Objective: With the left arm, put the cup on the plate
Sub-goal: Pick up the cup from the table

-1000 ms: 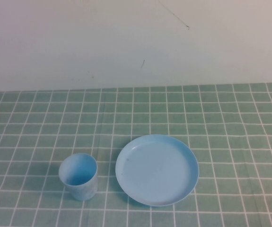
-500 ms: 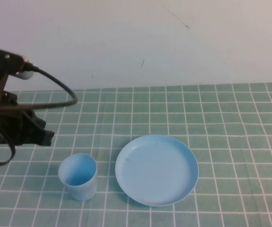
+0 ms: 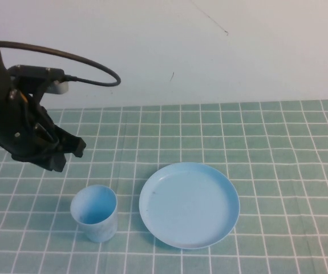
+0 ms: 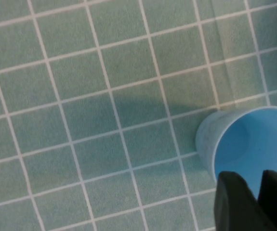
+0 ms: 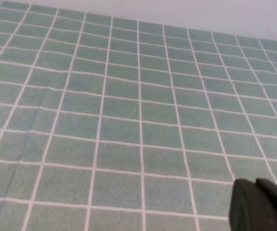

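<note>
- The left hand [image 3: 61, 153] hangs in the air over the green-tiled bench [image 3: 278, 137], holding nothing; its two dark fingers [image 4: 234, 204] sit close together with only a thin gap.
- The cup [image 3: 94, 212] stands upright on the bench, below the left hand and a little toward the robot, apart from it.
- The plate [image 3: 189, 204] lies flat just beyond the cup, on the side away from the left hand.
- The right hand [image 5: 263, 207] shows only in its wrist view, above bare tiles, fingers pressed together.

light: even, soft | shadows: faint under cup [image 3: 94, 212] | focus: slightly soft | glare: none
</note>
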`<state>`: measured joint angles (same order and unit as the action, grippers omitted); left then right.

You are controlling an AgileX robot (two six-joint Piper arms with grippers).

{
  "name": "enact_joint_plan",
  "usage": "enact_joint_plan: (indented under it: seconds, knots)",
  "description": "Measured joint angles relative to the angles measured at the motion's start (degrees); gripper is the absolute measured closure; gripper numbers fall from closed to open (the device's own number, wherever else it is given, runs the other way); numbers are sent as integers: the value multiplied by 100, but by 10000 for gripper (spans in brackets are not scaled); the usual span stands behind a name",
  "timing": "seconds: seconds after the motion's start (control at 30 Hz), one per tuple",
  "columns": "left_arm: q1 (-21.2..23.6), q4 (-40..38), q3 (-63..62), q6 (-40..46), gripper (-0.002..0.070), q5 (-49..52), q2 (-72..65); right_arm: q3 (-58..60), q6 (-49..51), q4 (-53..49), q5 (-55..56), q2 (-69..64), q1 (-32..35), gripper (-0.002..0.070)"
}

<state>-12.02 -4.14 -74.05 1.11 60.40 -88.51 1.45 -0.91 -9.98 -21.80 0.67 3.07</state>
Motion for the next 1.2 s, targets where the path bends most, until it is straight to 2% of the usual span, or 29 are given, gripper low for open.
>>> enact_joint_plan:
  seconds: [0.07,0.17,0.23,0.33,0.57,0.67,0.7,0.77,0.83,0.9,1.07,1.2]
  knots:
    - [0,23,0,-11,525,10,-169,0,0,0,0,0,0,678]
    - [0,23,0,-34,363,10,-441,0,0,0,0,0,0,678]
    - [0,23,0,-34,290,10,-618,0,0,0,0,0,0,678]
    - [0,23,-8,-34,256,10,-869,0,0,0,0,0,0,678]
    - [0,-389,-8,345,244,33,-1437,0,0,0,0,0,0,678]
    - [0,-443,-8,368,272,57,-1687,0,0,0,0,0,0,678]
    - [0,-443,-8,368,312,77,-1766,0,0,0,0,0,0,678]
    - [0,-415,-8,393,478,116,-1848,0,0,0,0,0,0,678]
    - [0,-347,-33,473,584,141,-1858,0,0,0,0,0,0,678]
    - [0,-287,-165,473,631,238,-1829,0,0,0,0,0,0,678]
    - [-50,-208,-877,437,665,739,-1720,0,0,0,0,0,0,678]
    - [-342,-159,-1606,373,666,889,-1697,0,0,0,0,0,0,678]
